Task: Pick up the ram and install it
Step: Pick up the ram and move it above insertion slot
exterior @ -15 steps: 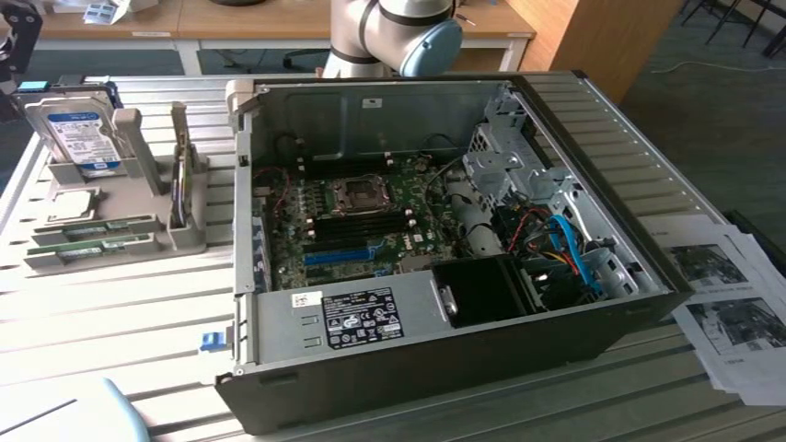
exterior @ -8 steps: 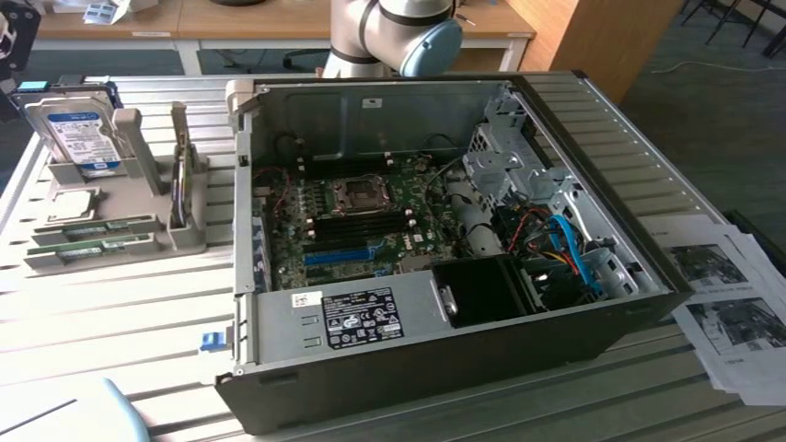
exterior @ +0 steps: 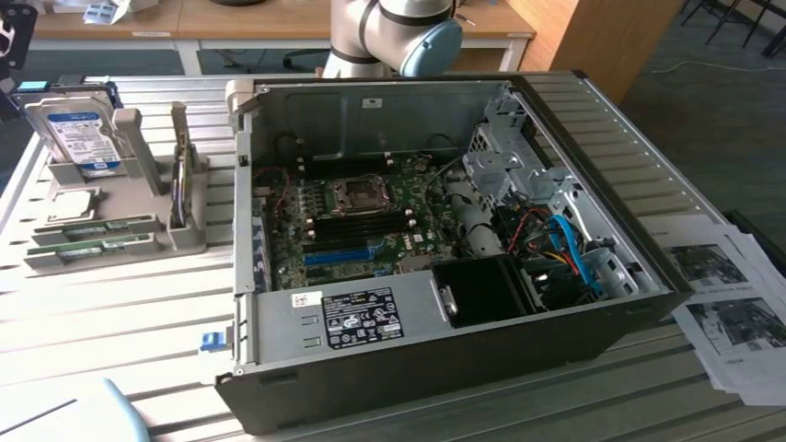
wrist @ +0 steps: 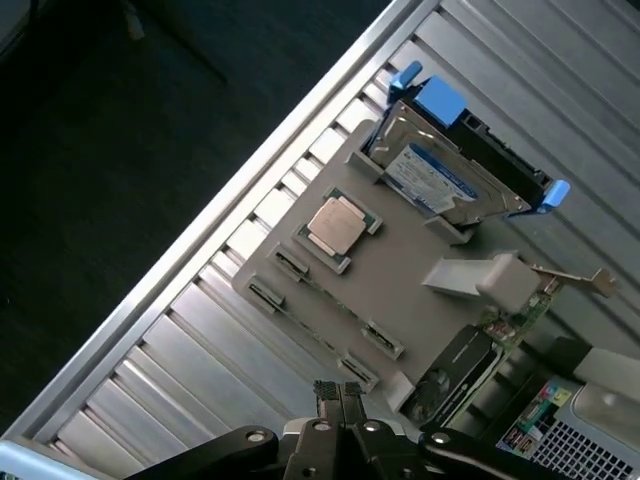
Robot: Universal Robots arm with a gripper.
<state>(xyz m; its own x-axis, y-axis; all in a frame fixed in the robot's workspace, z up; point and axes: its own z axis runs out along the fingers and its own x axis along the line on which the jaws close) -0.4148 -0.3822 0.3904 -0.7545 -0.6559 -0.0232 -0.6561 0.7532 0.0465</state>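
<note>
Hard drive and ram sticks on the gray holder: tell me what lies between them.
A processor chip lies flat between the hard drive and the ram, plain in the exterior view.

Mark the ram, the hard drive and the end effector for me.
ram (exterior: 109,226), exterior view, on its green board.
hard drive (exterior: 76,138), exterior view, on its label.
end effector (wrist: 340,392), wrist view, between its shut fingertips.

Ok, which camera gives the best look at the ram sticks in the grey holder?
The exterior view: on the exterior view's left the two ram sticks sit in the grey holder, green faces showing. The wrist view looks down on that holder, so they are thin edge-on lines at best, hard to make out.
</note>
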